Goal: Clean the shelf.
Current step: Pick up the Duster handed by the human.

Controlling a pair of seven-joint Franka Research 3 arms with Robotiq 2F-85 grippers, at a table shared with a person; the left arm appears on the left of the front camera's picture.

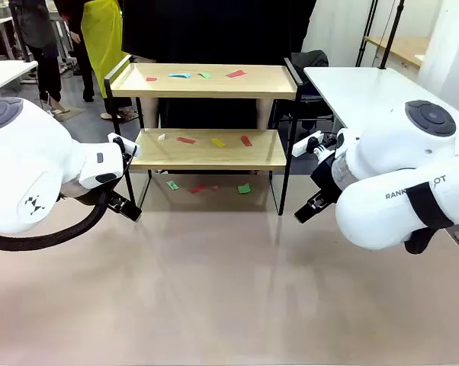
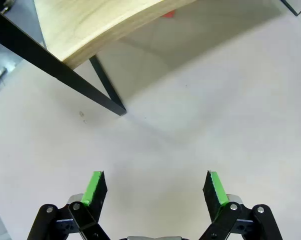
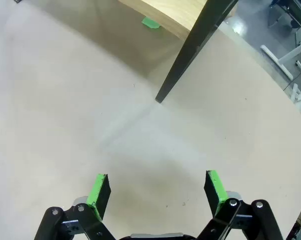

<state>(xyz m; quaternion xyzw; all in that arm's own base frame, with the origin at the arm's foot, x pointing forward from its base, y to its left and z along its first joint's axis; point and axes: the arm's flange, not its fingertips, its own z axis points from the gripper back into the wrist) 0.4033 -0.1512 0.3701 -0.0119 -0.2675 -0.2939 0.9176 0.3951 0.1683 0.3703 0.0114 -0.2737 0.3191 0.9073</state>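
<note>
The shelf (image 1: 207, 156) stands at the far middle of the table, two light wood boards in a black frame. Small coloured paper scraps lie on its top board (image 1: 179, 75), on its lower board (image 1: 218, 142) and on the table beneath it (image 1: 244, 187). My left gripper (image 1: 126, 204) hovers by the shelf's front left leg, open and empty. The left wrist view has the left gripper (image 2: 155, 187) over bare table, with the shelf's leg (image 2: 108, 92) ahead. My right gripper (image 1: 309, 207) hangs open near the front right leg. In its wrist view the right gripper (image 3: 158, 187) faces that leg (image 3: 190, 50) and a green scrap (image 3: 150, 22).
A person in dark clothes (image 1: 214, 30) stands behind the shelf. White tables sit at the right (image 1: 367, 91) and far left (image 1: 1, 72). The beige tabletop (image 1: 229, 290) stretches wide in front of the shelf, between both arms.
</note>
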